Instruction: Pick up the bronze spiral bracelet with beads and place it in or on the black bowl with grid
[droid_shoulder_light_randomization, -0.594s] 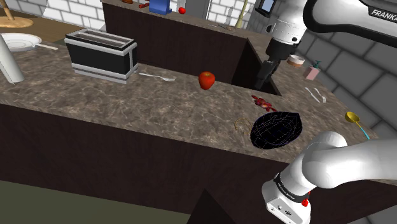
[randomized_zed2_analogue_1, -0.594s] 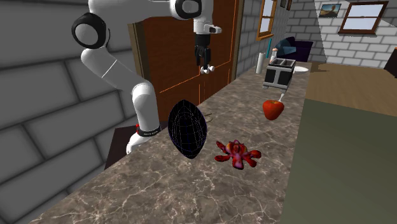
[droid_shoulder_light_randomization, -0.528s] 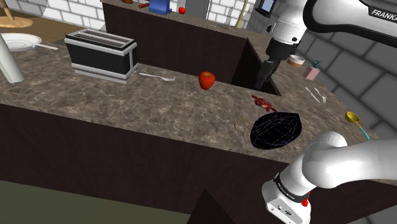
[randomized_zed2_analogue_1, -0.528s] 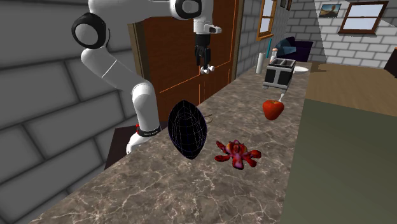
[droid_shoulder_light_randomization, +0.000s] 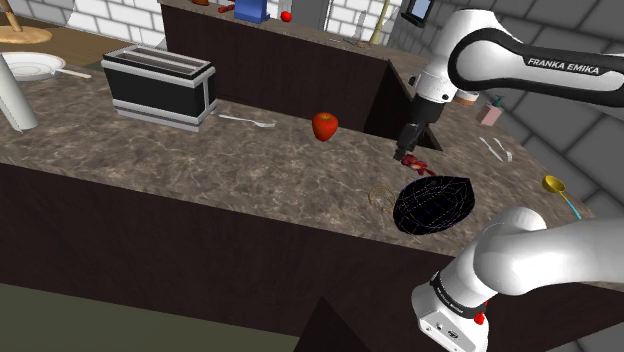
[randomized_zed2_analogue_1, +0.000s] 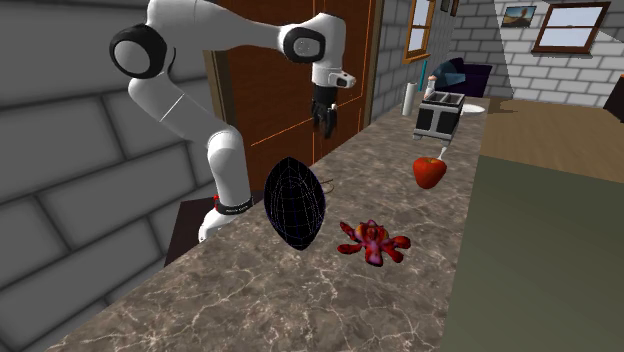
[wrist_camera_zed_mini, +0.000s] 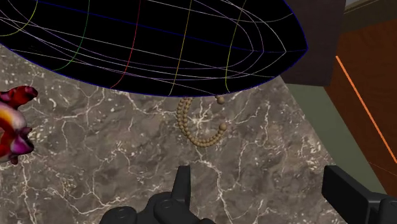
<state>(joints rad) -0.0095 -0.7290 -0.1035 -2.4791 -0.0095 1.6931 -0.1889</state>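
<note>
Above the counter (droid_shoulder_light_randomization: 200, 165), in the upper right of the shoulder view, the gripper (droid_shoulder_light_randomization: 411, 148) hangs on the white arm (droid_shoulder_light_randomization: 520, 70). Its two black fingers (wrist_camera_zed_mini: 182, 188) stand well apart and clasp nothing. In the second exterior view the gripper (randomized_zed2_analogue_1: 325, 120) sits upper centre, well clear of the stone-patterned top.

Just beyond the fingertips in the wrist view lies the bracelet (wrist_camera_zed_mini: 198, 124), a string of tan beads curled into an open hook, flat on the counter. One end reaches the rim of the bowl (wrist_camera_zed_mini: 159, 44), and whether they touch cannot be told. The bowl is black with thin coloured grid lines. In the shoulder view the bowl (droid_shoulder_light_randomization: 432, 203) is right of centre, with the bracelet (droid_shoulder_light_randomization: 379, 195) faint at its left edge.

A red and purple toy (droid_shoulder_light_randomization: 412, 160) lies just under the gripper in the shoulder view. A red fruit (droid_shoulder_light_randomization: 325, 125) sits near the frame's middle, and a toaster (droid_shoulder_light_randomization: 160, 85) stands at the upper left.
</note>
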